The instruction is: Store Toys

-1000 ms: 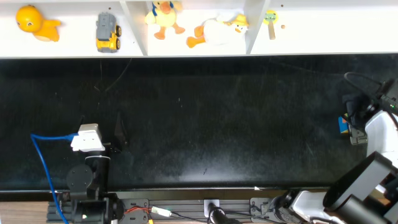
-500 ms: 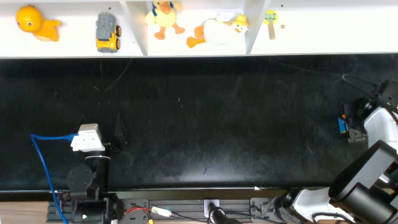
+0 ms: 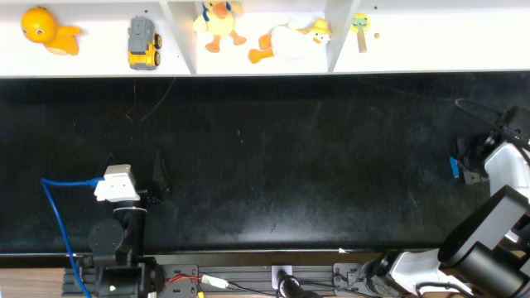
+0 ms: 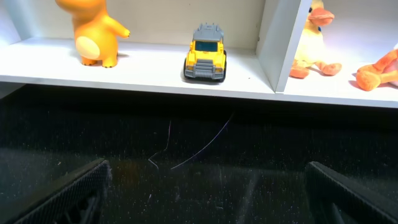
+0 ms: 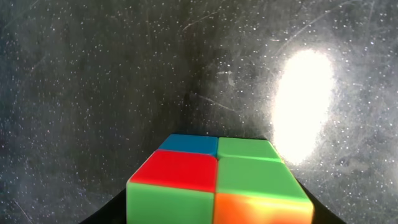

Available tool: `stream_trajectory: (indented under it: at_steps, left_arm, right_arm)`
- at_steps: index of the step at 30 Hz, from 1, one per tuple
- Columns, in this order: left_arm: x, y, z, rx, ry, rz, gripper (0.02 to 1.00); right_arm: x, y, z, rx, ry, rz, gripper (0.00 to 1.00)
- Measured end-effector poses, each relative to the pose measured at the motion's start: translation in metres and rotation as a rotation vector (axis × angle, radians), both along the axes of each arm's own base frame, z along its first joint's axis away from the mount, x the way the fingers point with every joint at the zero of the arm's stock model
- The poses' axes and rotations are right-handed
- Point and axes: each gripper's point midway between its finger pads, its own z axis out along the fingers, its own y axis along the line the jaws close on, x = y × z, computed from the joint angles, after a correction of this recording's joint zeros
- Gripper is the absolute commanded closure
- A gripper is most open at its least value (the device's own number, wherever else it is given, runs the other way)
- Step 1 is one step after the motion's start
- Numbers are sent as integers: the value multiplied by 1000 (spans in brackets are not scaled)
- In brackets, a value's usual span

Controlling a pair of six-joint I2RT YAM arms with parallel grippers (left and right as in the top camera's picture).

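at the right edge of the black bench (image 3: 290,165), right gripper (image 3: 460,168) clamps multicoloured plastic cube (image 5: 217,183) for shelving; left gripper (image 4: 205,190) gapes empty.

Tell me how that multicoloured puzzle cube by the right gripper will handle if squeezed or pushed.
The puzzle cube looks like hard, glossy plastic, so probably stiff but somewhat slippery in a grip. Its flat faces suggest it would slide, not roll, when pushed. The seams between its tiles hint that layers could twist if squeezed off-centre.
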Motion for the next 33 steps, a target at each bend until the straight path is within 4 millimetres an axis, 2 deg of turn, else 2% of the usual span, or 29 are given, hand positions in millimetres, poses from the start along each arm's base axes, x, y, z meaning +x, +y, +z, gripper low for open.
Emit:
stream_trajectory:
  at_steps: [6,13,17,20,24,27,31,33]
  left_arm:
    - [0,0,0,0,0,0,20]
    - [0,0,0,0,0,0,20]
    - [0,0,0,0,0,0,20]
    - [0,0,0,0,0,0,23]
    - [0,0,0,0,0,0,23]
    - [0,0,0,0,0,0,20]
    - [0,0,0,0,0,0,20]
    - [0,0,0,0,0,0,23]
  right_arm:
    - [-1,0,0,-2,8,21,680]
    - [-9,7,2,22,63,77,939]
    - [-16,12,13,36,94,124,954]
    - [-5,10,44,-7,49,191,956]
    - [23,16,108,-136,-85,376,956]
    - [39,46,153,-242,-175,570,956]
    - [51,92,198,-376,-270,827,958]
    - [53,104,214,-448,-298,926,956]
